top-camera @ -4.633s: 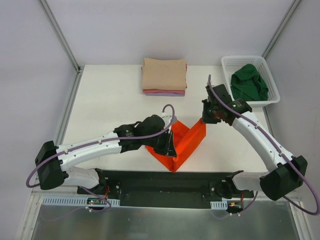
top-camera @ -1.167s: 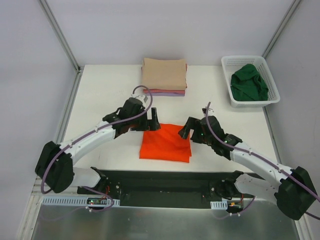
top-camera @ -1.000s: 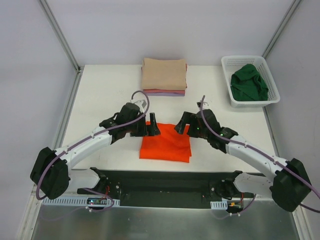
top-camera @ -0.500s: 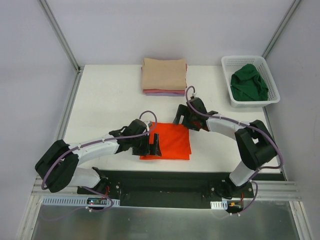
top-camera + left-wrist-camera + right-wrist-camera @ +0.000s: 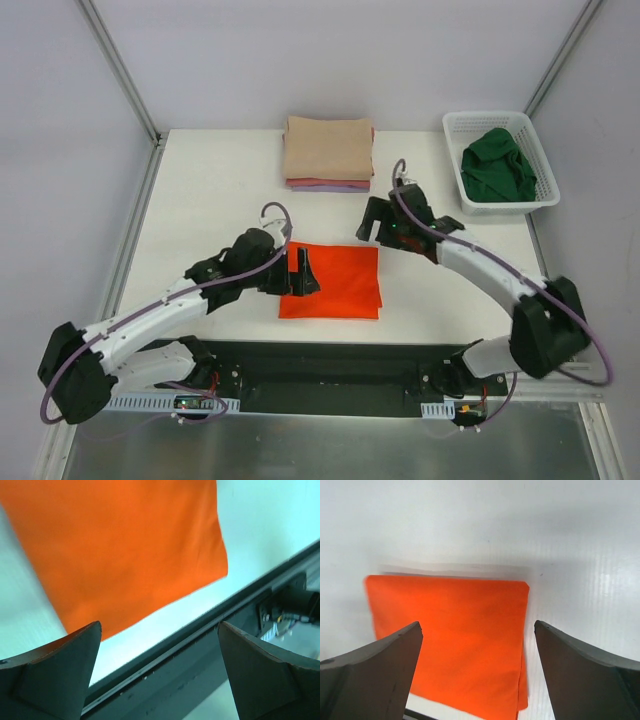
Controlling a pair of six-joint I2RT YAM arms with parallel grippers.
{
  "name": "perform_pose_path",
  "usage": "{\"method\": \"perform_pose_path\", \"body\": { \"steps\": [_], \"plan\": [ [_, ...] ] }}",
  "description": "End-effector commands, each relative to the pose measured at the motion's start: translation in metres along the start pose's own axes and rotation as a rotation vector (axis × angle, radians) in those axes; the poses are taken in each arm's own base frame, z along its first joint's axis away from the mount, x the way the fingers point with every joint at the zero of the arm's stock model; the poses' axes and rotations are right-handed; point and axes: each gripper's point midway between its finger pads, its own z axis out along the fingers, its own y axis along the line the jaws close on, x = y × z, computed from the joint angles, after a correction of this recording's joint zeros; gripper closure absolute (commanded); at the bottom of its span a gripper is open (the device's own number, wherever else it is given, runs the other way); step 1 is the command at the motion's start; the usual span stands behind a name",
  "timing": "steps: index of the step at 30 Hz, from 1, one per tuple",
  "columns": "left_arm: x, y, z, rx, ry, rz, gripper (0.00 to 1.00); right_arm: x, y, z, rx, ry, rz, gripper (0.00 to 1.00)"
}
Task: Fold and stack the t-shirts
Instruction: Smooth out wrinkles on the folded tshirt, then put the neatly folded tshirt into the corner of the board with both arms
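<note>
The folded orange t-shirt [image 5: 330,281] is being left flat at the near middle of the table [image 5: 220,190], gripped by nothing. The left gripper [image 5: 305,273] is being held wide open at its left edge, and the right gripper [image 5: 370,222], equally spread, just beyond its far right corner. If only the top layer is being pinched for the move to the far beige-topped stack [image 5: 328,148], the fold is likely being pulled open. Uneven lifting risks the cloth being dragged crooked.
</note>
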Motion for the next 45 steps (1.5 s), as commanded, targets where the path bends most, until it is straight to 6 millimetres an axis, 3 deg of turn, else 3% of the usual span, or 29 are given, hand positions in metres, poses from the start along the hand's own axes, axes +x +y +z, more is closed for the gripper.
{"method": "perform_pose_path", "body": {
  "steps": [1,4,10,16,19,26,30,35,41,45],
  "plan": [
    [-0.038,0.034,-0.027,-0.206,-0.177,-0.031,0.01,-0.009,-0.017,-0.063,0.010,-0.140,0.002,0.04],
    [-0.047,0.055,-0.025,-0.277,-0.191,-0.064,0.01,0.013,-0.017,-0.070,-0.101,-0.114,0.052,0.04],
    [-0.048,0.081,0.001,-0.331,-0.116,-0.164,0.03,0.047,-0.041,-0.053,-0.046,-0.041,0.081,0.04],
    [-0.036,0.092,0.033,-0.314,-0.041,-0.219,0.12,0.082,-0.028,-0.023,-0.091,0.148,0.078,0.01],
    [-0.027,0.097,0.044,-0.314,0.007,-0.239,0.22,0.091,-0.024,-0.009,-0.085,0.200,0.077,0.05],
    [-0.007,0.104,0.061,-0.315,0.102,-0.282,0.61,0.114,-0.015,0.012,-0.084,0.291,0.084,0.23],
    [0.006,0.107,0.066,-0.316,0.156,-0.302,0.73,0.126,-0.012,0.018,-0.066,0.319,0.078,0.36],
    [0.014,0.112,0.072,-0.329,0.191,-0.317,1.00,0.131,-0.015,0.021,-0.035,0.316,0.075,0.63],
    [-0.001,0.096,0.072,-0.265,0.166,-0.285,1.00,0.115,0.004,0.018,-0.118,0.248,-0.040,0.97],
    [-0.025,0.072,0.063,-0.191,0.102,-0.240,1.00,0.090,0.024,0.009,-0.180,0.174,-0.086,1.00]
  ]
}}
